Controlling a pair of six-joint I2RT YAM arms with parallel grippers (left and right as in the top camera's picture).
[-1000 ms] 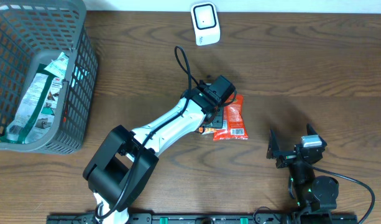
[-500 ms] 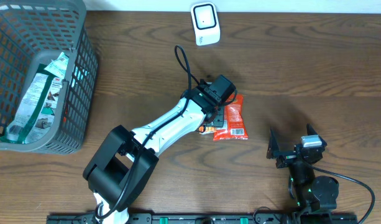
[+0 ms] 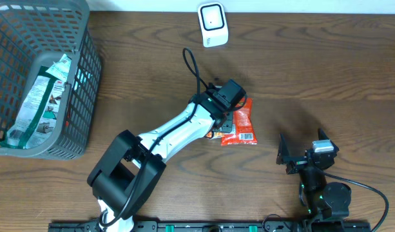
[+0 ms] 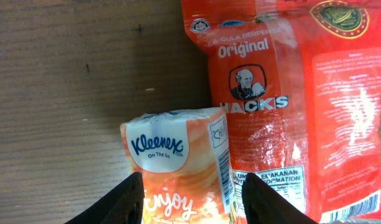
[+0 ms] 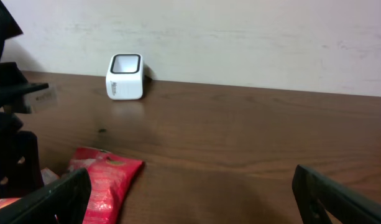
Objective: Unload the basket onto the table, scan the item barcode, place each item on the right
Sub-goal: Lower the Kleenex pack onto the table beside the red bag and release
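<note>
One basket [image 3: 81,96], well off to the left pincer's [image 4: 193,180] left, holds a few packets. One scanner [image 3: 212,24] stands beyond it. Grasping is the step in hand: the jaws stand half-apart, straddling one Kleenex pack [image 4: 174,149] — contact unclear — with one red Hacks bag [image 4: 283,93] just beside on the right. Next, I judge: close, lift, show the barcode. The right pincer [image 5: 191,174] gapes wide, empty.

The glossy red plastic candy pouch [image 4: 283,106] bears white lettering, a black-and-white portrait and a gold seal; the soft orange-and-white tissue pack [image 4: 178,162] has a dark blue logo; the boxy white plastic scanner [image 3: 212,24] has a dark window; the brown wooden table [image 4: 72,74] shows streaky grain; the grey plastic mesh basket [image 3: 87,84] is one plain grey.
</note>
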